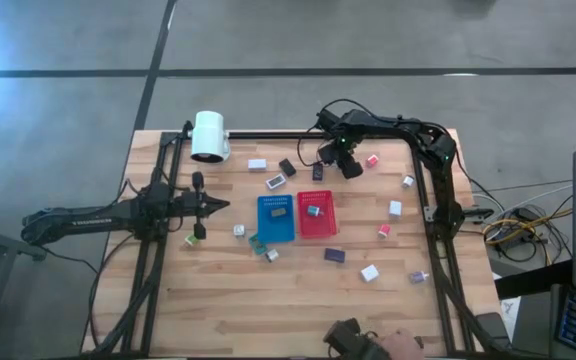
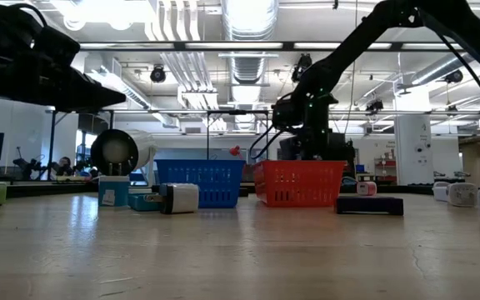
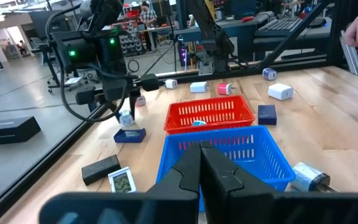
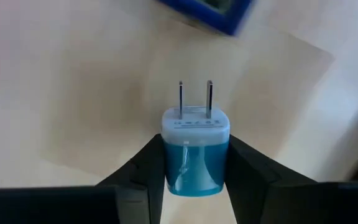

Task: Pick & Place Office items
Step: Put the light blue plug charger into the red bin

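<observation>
The office items lie scattered over the wooden table: white [image 1: 257, 164], black [image 1: 287, 167], dark blue [image 1: 318, 172] and pink [image 1: 372, 160] pieces among them. My right gripper [image 1: 325, 155] points down at the far middle, just beyond the dark blue piece. It is shut on a small blue-and-white plug adapter [image 4: 195, 149] with two metal prongs. My left gripper [image 1: 223, 205] is shut and waits left of the blue tray [image 1: 276, 218]. One small item lies in the blue tray and another in the red tray [image 1: 316, 215]. My right gripper pinches the adapter's blue body [image 4: 194, 171] by two opposite sides between its two fingers [image 4: 148, 168]. The fingers come from above, pointing down. The white end with the prongs [image 4: 194, 99] sticks out level past the fingers. I cannot tell whether the adapter is off the table.
A big white lamp head [image 1: 209, 137] lies at the far left. More items are spread right of the trays, such as white blocks [image 1: 395, 208] [image 1: 370, 272]. A person's hand [image 1: 398, 345] shows at the near edge. A black frame [image 1: 433, 240] runs around the table.
</observation>
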